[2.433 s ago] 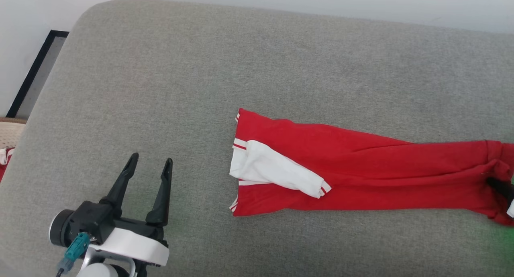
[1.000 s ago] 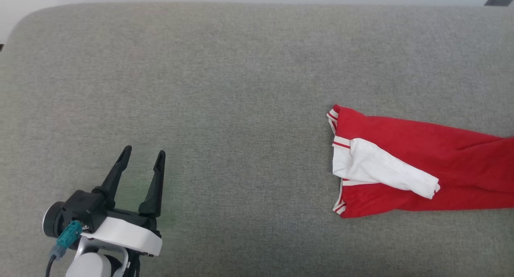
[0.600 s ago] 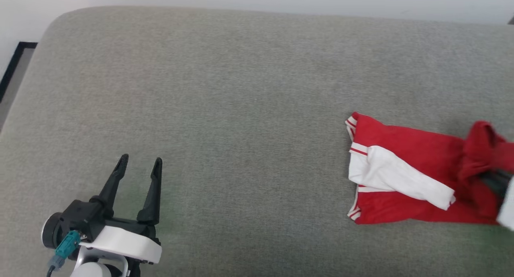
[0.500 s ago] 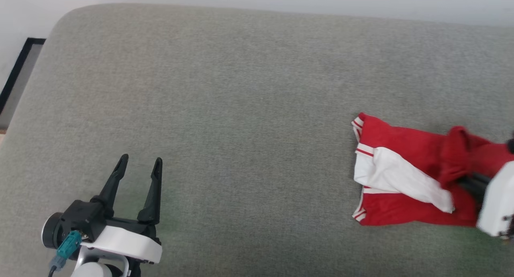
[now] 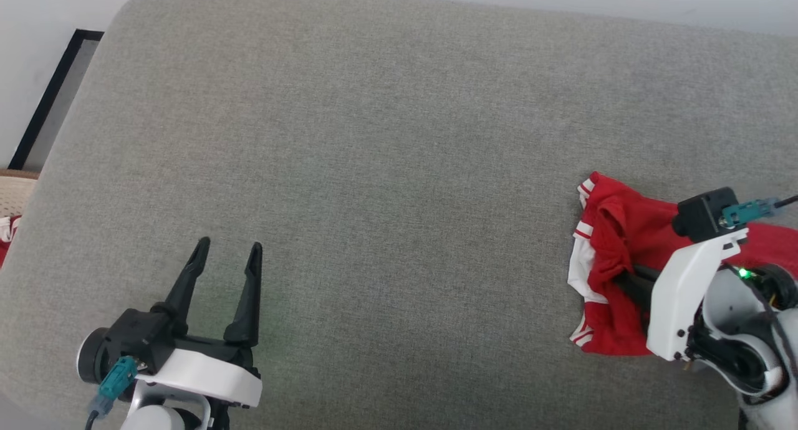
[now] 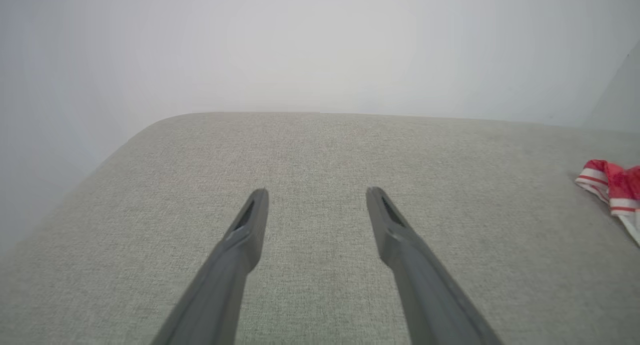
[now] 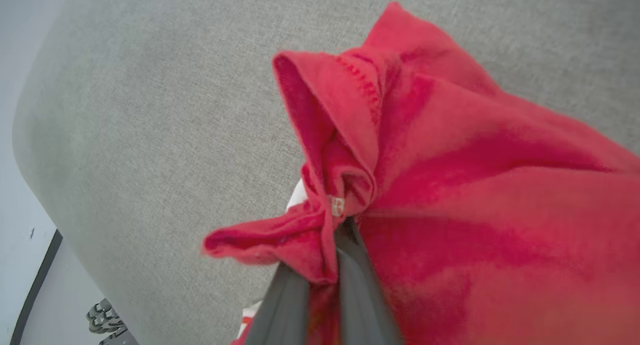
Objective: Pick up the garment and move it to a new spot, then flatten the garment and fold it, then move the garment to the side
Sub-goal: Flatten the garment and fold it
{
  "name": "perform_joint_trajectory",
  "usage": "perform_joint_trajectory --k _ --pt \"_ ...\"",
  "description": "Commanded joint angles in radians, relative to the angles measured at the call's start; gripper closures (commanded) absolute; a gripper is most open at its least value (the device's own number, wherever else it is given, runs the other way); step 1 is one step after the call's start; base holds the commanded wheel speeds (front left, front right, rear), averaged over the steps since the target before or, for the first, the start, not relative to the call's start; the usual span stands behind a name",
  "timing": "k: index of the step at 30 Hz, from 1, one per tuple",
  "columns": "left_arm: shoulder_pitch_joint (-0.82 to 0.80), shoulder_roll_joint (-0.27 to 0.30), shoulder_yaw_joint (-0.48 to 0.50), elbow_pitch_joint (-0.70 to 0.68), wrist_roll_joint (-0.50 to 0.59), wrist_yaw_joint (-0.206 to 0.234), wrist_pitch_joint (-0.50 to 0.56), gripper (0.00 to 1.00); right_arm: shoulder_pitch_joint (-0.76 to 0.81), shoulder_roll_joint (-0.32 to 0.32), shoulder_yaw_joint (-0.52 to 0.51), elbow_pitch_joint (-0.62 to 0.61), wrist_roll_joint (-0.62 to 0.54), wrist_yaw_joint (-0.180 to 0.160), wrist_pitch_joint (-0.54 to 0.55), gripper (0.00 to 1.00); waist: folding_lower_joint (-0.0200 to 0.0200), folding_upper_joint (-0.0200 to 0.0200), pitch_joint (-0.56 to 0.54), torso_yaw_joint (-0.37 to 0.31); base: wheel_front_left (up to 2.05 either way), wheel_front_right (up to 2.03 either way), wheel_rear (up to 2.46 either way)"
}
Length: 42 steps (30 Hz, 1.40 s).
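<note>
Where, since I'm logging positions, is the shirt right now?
In the head view the shirt lies bunched at the right edge of the grey cushion, pinched in the right gripper and far from the open left gripper.

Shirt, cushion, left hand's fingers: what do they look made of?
Shirt: soft knit, likely cotton, matte; it bunches in limp folds, with a stitched hem.
Cushion: grey woven upholstery, matte; fine heathered weave, rounded corners.
Left hand fingers: probably hard plastic, dark, dull sheen, moulded slots near the tips; could be coated metal.
</note>
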Motion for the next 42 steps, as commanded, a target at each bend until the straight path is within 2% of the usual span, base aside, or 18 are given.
perform_joint_trajectory --k 1,4,5,6,7,8,14,19,22,26,36,42 --pt "-0.013 -0.002 -0.003 0.002 0.002 0.003 -0.005 0.00 -0.014 0.008 0.011 0.025 0.001 0.000 -0.022 1.00 0.0000 0.0000 0.000 0.002 0.00 0.00 0.00" --pt "-0.013 -0.002 -0.003 0.011 -0.005 0.003 -0.005 0.00 -0.021 0.003 0.033 0.076 -0.002 0.000 -0.060 1.00 0.0000 0.0000 -0.006 0.002 0.00 0.00 0.00" --pt "-0.009 0.000 -0.001 0.013 -0.007 0.003 -0.005 0.00 -0.024 0.002 0.039 0.090 -0.001 0.000 -0.074 0.89 0.0000 0.0000 -0.012 0.000 0.00 0.00 0.00" --pt "-0.004 0.002 0.002 0.015 -0.010 0.003 -0.005 0.00 -0.026 0.000 0.046 0.098 0.003 0.000 -0.084 0.59 0.0000 0.0000 -0.016 -0.003 0.00 0.00 0.00" --pt "0.003 0.005 0.004 0.017 -0.012 0.003 -0.005 0.00 -0.027 -0.001 0.055 0.100 0.009 0.000 -0.098 0.03 0.0000 0.0000 -0.021 -0.007 0.00 0.00 0.00" --pt "0.009 0.008 0.005 0.018 -0.012 0.003 -0.005 0.00 -0.031 -0.003 0.062 0.101 0.013 0.000 -0.114 0.00 0.0000 0.0000 -0.026 -0.012 0.00 0.00 0.00" --pt "0.025 0.022 -0.001 0.027 -0.003 0.003 -0.005 0.00 -0.039 -0.035 0.099 0.091 0.030 0.000 -0.188 0.00 0.0000 0.0000 -0.049 -0.044 0.00 0.00 0.00" --pt "0.030 0.027 -0.004 0.032 -0.009 0.003 -0.005 0.00 -0.024 -0.093 0.104 0.083 0.054 0.000 -0.280 0.00 0.0000 0.0000 -0.073 -0.072 0.00 0.00 0.00" --pt "0.037 0.032 -0.002 0.031 -0.022 0.003 -0.005 0.00 -0.009 -0.126 0.097 0.090 0.063 0.000 -0.369 0.00 0.0000 0.0000 -0.088 -0.085 0.00 0.00 0.00" --pt "0.051 0.029 0.006 0.046 -0.027 0.003 -0.005 0.00 0.017 -0.142 0.065 0.147 0.066 0.000 -0.540 0.00 0.0000 0.0000 -0.117 -0.105 0.00 0.00 0.00" --pt "0.094 0.006 0.038 0.085 -0.059 0.003 -0.005 0.00 0.047 -0.088 0.048 0.318 0.004 0.000 -0.891 0.00 0.0000 0.0000 -0.195 -0.148 0.00 0.00 0.00" --pt "0.127 -0.004 0.048 0.079 -0.055 0.003 -0.005 0.00 0.089 -0.062 0.025 0.331 -0.028 0.000 -0.972 0.00 0.0000 0.0000 -0.241 -0.156 0.00 0.00 0.00"
